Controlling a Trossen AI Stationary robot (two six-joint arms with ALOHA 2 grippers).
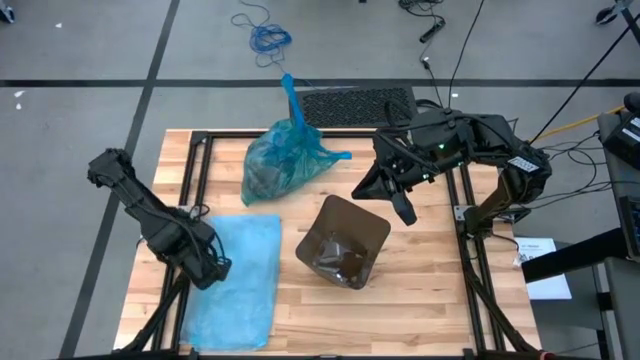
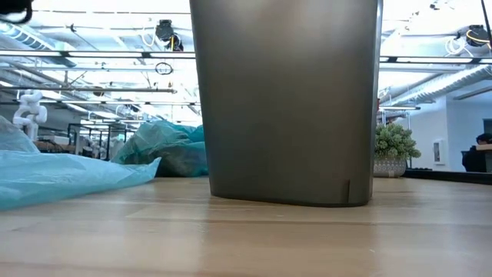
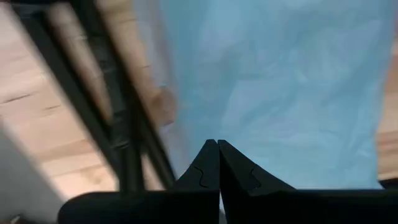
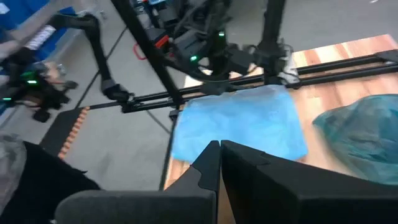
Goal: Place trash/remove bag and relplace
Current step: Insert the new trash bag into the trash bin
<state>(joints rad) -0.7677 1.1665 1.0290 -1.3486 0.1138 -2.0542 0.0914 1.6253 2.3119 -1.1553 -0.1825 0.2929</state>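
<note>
The left arm reaches in over the table's (image 1: 420, 300) left edge, elbow raised near the left rear corner, forearm slanting toward the front. Its left claw (image 1: 212, 272) hangs low with fingers (image 3: 205, 168) pressed together, empty. The right arm folds over the table's right rear corner, and the right claw (image 1: 405, 212), fingers (image 4: 208, 163) closed and empty, points inward above the table.

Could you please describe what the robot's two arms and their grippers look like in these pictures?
Both arms are dark, jointed and matte. The left gripper has two black wedge-shaped fingers with jigsaw-like notched seams. The right gripper looks the same. The right arm carries a small green light, a white label and black cables.
</note>
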